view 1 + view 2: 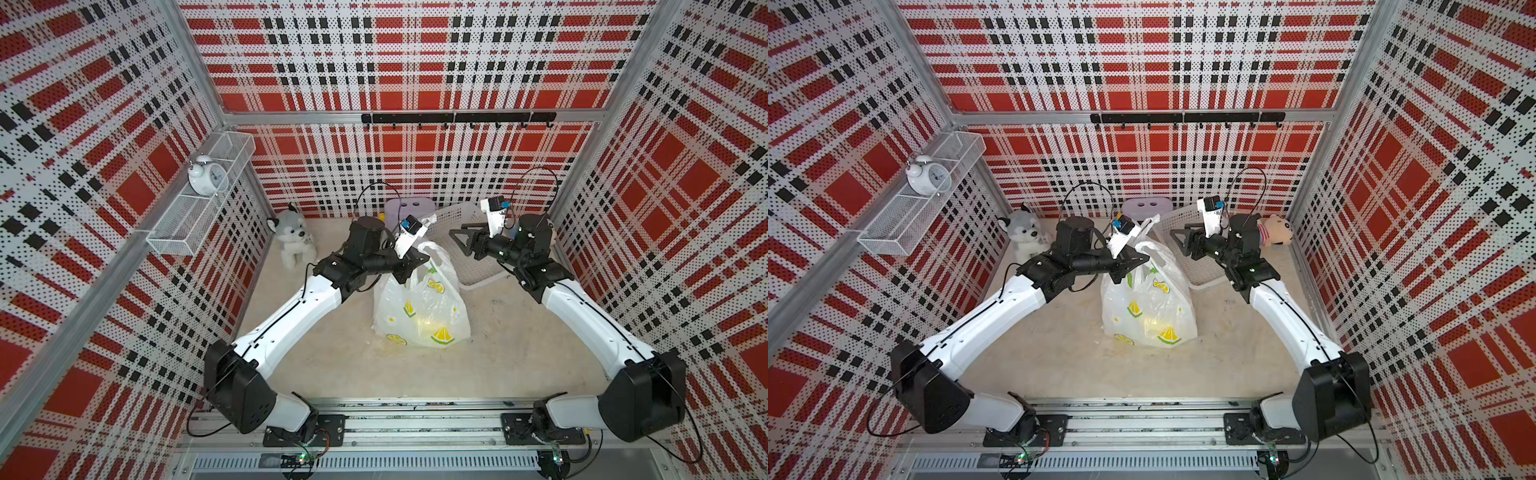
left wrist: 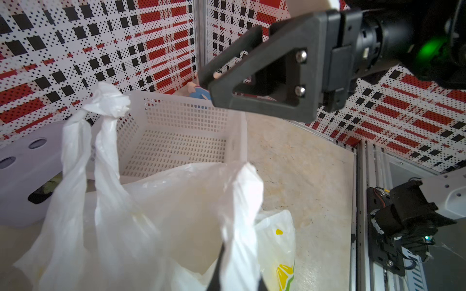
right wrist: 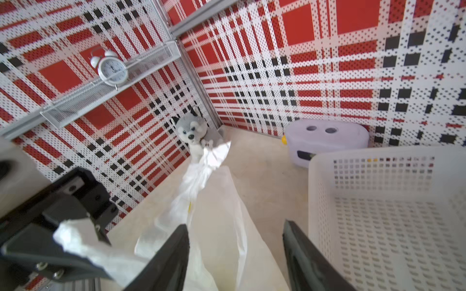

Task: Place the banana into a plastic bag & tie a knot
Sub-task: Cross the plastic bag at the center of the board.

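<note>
Tension explains most of what we see. The left gripper (image 1: pixel 415 266) is clamped on one handle (image 2: pixel 242 209) of the bag (image 1: pixel 419 307). It lifts that strip so that, we judge, the bag stays upright and its mouth stays gathered. The bag's bottom sits on the table (image 1: pixel 332 353), between the two arms. The banana (image 1: pixel 428 323) lies inside at the bottom and shows only as a yellow glow through the film. Its weight likely anchors the bag against the pull.

The right gripper (image 1: pixel 457 241) hangs with jaws apart and nothing in them, over the basket (image 1: pixel 455 214) just beside the bag. We read that as readiness to take the other handle (image 2: pixel 100 141), which stands up free, twisted into a cord with a crumpled tip. The two handles are apart, so we see no knot yet. Placing looks done, and tying is what remains.

Counting:
- one bag with two handles, one held and one free
- one banana bunch, whose fruits we cannot count through the plastic
- two grippers
- one basket, nothing in it that we can see
- two plush toys, a husky (image 1: pixel 291 241) and a bear (image 1: pixel 1277 235)
- one clock (image 1: pixel 205 176) on one wire shelf (image 1: pixel 174 245)
- one lilac box (image 3: pixel 327 143) with two round holes on top
</note>
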Controlling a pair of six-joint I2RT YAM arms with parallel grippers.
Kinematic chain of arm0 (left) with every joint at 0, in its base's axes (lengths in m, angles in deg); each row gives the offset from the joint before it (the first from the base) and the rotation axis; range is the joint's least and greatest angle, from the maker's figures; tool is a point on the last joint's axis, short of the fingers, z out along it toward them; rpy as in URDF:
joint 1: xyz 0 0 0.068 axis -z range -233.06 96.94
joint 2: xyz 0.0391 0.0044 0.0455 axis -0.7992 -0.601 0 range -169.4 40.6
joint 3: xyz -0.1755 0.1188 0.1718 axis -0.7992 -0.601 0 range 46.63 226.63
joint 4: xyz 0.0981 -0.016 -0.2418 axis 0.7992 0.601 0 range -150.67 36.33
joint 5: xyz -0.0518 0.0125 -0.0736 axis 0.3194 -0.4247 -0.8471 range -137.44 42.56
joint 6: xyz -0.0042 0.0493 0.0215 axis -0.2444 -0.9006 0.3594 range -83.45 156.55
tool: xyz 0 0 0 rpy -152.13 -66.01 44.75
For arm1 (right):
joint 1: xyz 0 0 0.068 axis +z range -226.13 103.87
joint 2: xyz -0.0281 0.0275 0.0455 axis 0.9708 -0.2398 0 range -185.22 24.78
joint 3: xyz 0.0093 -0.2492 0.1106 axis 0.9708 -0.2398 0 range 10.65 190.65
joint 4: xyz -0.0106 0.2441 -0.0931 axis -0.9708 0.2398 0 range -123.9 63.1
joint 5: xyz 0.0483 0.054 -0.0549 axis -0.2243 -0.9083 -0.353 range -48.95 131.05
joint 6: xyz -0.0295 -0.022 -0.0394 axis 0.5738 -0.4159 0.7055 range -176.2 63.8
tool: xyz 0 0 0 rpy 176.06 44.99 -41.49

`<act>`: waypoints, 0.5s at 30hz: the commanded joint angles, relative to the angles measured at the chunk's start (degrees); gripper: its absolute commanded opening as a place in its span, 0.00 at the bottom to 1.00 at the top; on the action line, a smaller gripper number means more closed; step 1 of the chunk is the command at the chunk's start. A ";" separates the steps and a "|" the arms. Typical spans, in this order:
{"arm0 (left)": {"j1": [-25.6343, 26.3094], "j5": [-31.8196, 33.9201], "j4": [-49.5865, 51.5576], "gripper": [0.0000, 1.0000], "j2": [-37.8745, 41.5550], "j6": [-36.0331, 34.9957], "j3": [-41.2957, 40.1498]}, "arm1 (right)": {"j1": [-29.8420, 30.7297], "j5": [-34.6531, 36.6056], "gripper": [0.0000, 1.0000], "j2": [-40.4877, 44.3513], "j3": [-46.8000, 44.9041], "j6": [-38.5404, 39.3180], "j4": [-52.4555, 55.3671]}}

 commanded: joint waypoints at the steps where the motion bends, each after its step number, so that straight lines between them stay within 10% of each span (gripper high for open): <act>1: 0.49 -0.86 -2.22 0.00 1.72 0.73 -0.68 | -0.50 -6.81 0.66 -5.59 4.47 -6.02 -5.91; 15: 1.03 -0.50 -2.61 0.00 1.79 1.03 -0.90 | 0.83 -19.22 0.77 -22.47 15.40 -20.20 -20.55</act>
